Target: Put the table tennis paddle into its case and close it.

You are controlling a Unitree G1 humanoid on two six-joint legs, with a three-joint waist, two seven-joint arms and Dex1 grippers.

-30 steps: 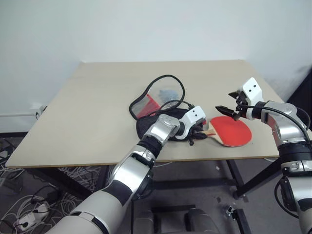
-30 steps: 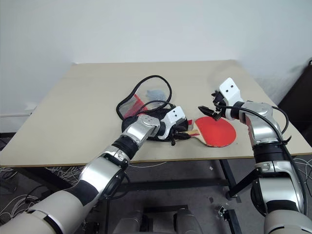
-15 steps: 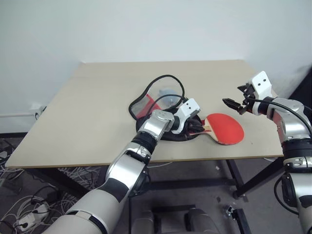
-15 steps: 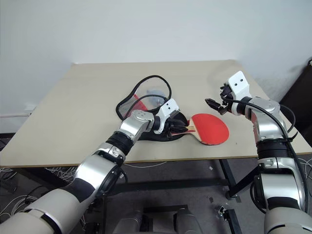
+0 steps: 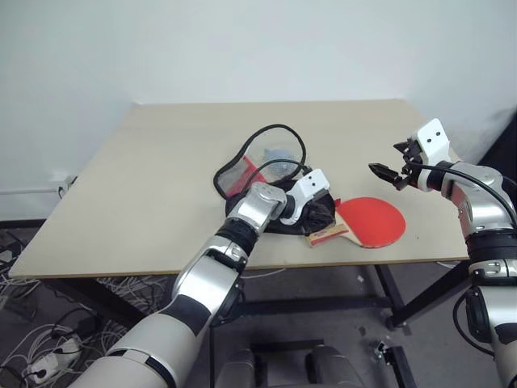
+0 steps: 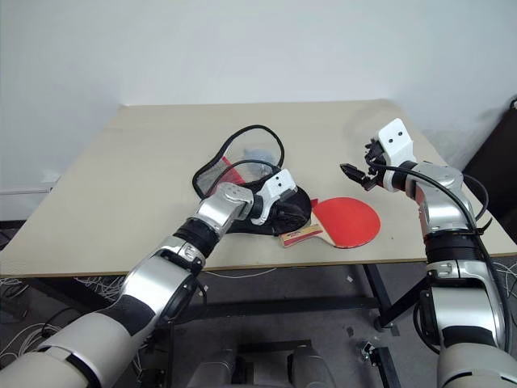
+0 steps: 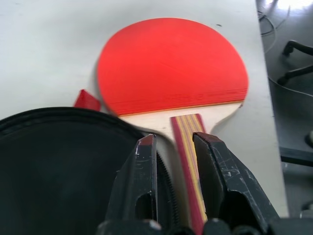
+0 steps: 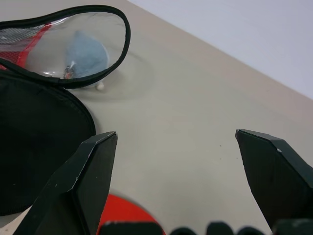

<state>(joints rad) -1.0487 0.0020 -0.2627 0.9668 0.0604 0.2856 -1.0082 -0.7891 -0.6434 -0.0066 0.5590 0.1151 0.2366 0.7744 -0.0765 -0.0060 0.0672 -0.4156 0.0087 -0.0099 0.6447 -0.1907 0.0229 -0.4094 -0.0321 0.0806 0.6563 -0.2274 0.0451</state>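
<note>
Your left arm reaches forward and across toward the right, its wrist bent so the left gripper points down at a slant, jaws drawn close together with a narrow gap between them. Your right arm is bent at the elbow and raised on the right, and the right gripper points inward with its jaws spread wide, holding nothing.

The round paddle had smooth matt red rubber over pale wood, its handle striped. The black paddle-shaped case looked like soft matt fabric. The beige table was smooth, matt.
</note>
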